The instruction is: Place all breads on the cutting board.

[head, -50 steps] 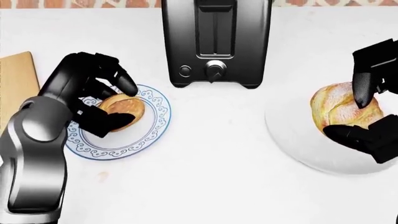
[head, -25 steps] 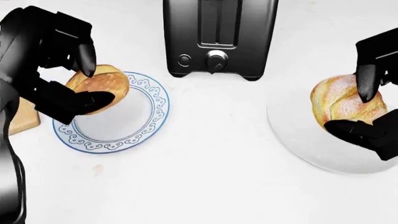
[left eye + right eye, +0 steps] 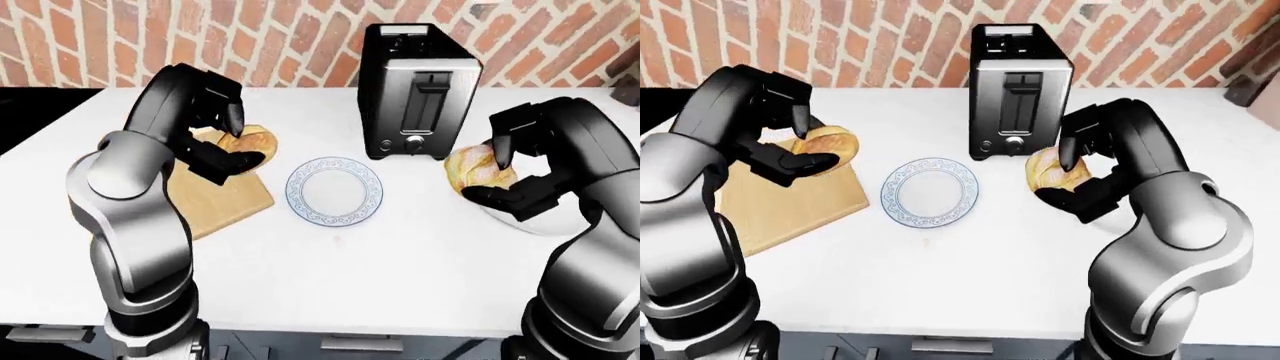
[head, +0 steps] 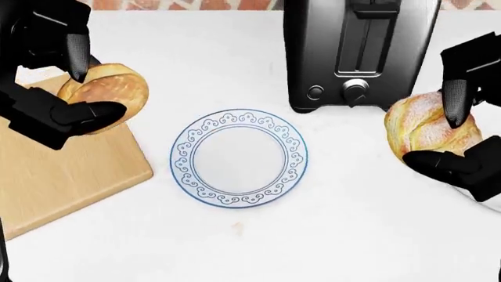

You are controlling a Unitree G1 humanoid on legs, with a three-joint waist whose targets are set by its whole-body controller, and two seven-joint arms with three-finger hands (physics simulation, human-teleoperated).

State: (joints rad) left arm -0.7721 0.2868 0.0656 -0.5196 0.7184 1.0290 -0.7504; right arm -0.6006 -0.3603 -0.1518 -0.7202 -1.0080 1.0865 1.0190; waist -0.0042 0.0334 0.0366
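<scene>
Item 1, left hand: I am holding it raised over the top corner of the wooden cutting board, forearm bent up from the elbow, black fingers clenching a round golden bun from above and below. The bun is hanging over the board's upper right corner, not resting on it as far as the left-eye view shows.

Item 2, right hand: I am keeping it curled, elbow out, 1 finger across the top and the others under a larger crusty roll, pale-dusted and split on top. The roll is sitting just beside the toaster in the head view, above the rim of a plain white plate.

Item 3, cutting board: flat, light wood, rectangular, lying at the head view's left on the white counter.

Item 4, patterned plate: round, white, with a blue scroll border, lying bare between board and toaster.

Item 5, toaster: upright, dark brushed metal, with 1 knob and 1 button on its face.

Item 6, wall: red brick.
</scene>
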